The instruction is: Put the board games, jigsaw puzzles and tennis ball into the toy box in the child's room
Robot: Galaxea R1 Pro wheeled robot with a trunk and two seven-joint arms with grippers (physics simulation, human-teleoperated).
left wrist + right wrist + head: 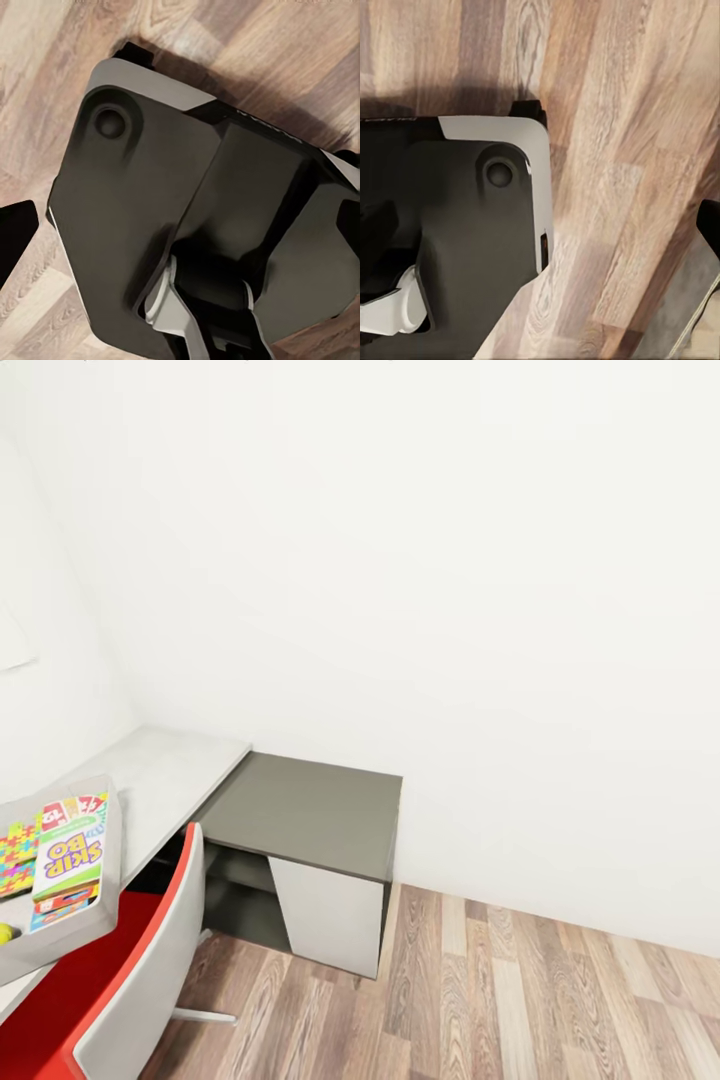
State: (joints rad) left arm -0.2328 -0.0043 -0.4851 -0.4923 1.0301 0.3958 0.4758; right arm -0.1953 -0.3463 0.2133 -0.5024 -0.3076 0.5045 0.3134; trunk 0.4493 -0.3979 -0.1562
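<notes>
The table (170,770) stands in the room's corner, its pale grey top joined to a dark grey top (310,810). On its near left end sits the translucent toy box (110,830). Inside it lies a "SKIP BO" board game (68,860) on top of more printed card, with a jigsaw puzzle (17,855) beside it. A yellow sliver at the frame edge looks like the tennis ball (5,933). My left gripper (180,225) and right gripper (540,232) hang open and empty over my base and the floor. The bed is out of view.
A red chair with a grey back (140,970) stands pushed against the table in front of the toy box. White walls close the corner behind. Wood-plank floor (520,990) stretches to the right of the desk's white side panel (330,915).
</notes>
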